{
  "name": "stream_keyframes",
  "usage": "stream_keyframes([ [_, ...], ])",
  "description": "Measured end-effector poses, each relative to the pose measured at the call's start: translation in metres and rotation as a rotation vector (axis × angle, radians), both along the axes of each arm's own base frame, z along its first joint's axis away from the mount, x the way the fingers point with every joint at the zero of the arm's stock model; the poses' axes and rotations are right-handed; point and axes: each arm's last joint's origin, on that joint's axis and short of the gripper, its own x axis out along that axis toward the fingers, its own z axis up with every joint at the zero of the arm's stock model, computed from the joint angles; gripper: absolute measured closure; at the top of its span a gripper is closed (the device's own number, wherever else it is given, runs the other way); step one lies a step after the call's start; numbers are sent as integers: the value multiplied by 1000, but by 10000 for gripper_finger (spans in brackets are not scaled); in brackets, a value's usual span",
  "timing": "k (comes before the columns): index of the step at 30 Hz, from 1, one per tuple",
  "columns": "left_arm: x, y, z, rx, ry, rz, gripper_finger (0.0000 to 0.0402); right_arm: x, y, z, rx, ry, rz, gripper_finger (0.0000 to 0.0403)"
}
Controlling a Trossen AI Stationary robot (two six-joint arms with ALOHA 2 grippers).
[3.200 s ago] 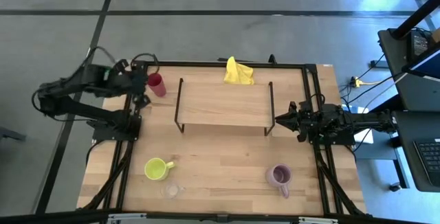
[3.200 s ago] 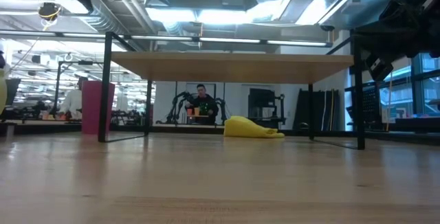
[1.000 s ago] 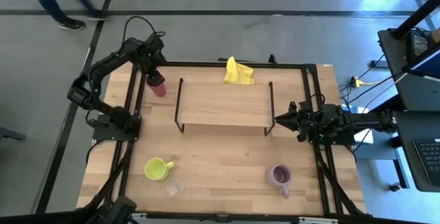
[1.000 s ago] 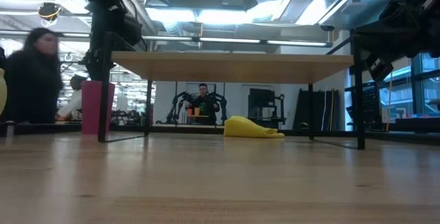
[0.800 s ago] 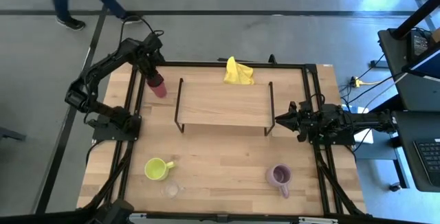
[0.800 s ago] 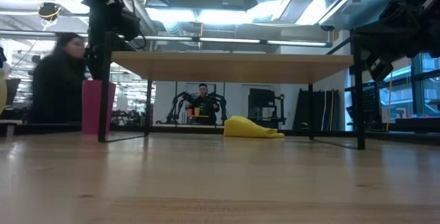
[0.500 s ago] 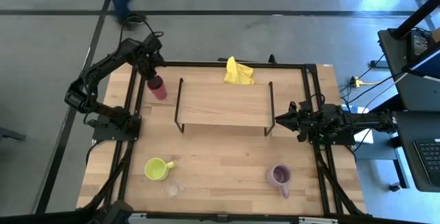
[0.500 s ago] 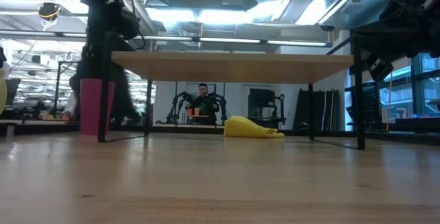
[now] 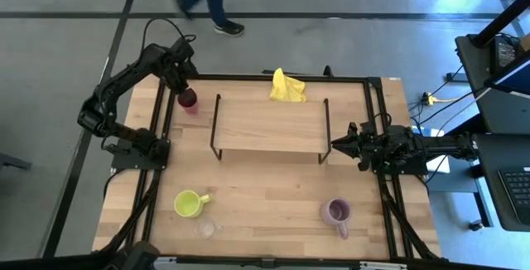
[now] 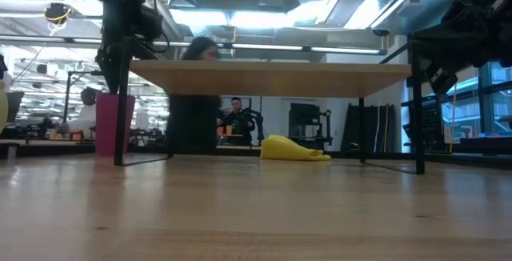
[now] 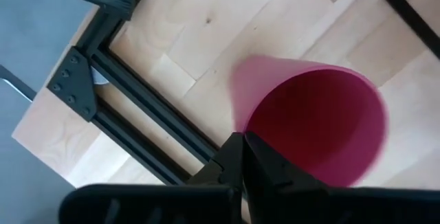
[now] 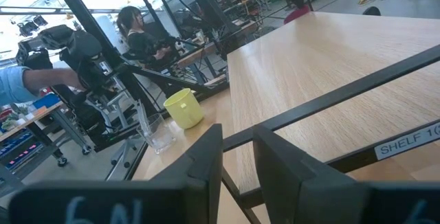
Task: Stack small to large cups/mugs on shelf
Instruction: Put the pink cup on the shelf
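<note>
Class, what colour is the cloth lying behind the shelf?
Yellow; the cloth shows best in the high view.

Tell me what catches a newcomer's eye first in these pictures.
The left claw stands out first: it is down at the red cup by the table's far left corner, beside the shelf. Next, the yellow cloth lies behind the shelf, and the right claw waits at the shelf's right end.

Left arm: extended to the table's far left corner, wrist pitched downward, left gripper [image 9: 184,87] pointing down, fingers [image 11: 237,162] nearly together, one either side of a rim. Right arm: folded low at the table's right edge, right gripper [image 9: 338,145] level, its fingers [image 12: 206,157] narrowly parted.
</note>
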Motion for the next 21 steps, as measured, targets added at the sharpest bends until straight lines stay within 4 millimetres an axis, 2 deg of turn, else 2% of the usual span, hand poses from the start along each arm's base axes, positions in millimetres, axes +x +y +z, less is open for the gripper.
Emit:
stream_keyframes([
  [4, 0, 0, -8, 3, -4, 11, 401, 0, 0, 0, 0, 0, 0, 318],
  [10, 1, 1, -8, 9, -8, 4, 393, 0, 0, 0, 0, 0, 0, 318],
  [21, 2, 0, -8, -18, -57, 2, 330, 0, 0, 0, 0, 0, 0, 318],
])
